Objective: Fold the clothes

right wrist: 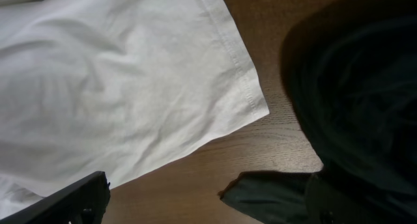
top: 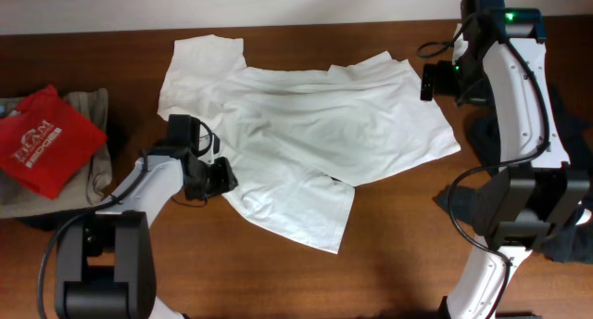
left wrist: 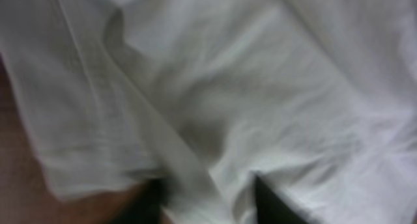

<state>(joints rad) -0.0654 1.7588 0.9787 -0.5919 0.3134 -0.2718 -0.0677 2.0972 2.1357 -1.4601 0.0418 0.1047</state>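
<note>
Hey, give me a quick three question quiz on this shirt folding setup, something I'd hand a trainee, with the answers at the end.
1. True or false: the white shirt is already folded into a neat small square.
2. What lies on the beige garment near the left edge of the table? A) a red printed item B) a blue towel C) a black cap
3. Which arm has its fingers down at the shirt's edge?

Key: 1 false, it lies spread out. 2 A. 3 the left: in the wrist view the left fingers have white fabric between them.
</note>
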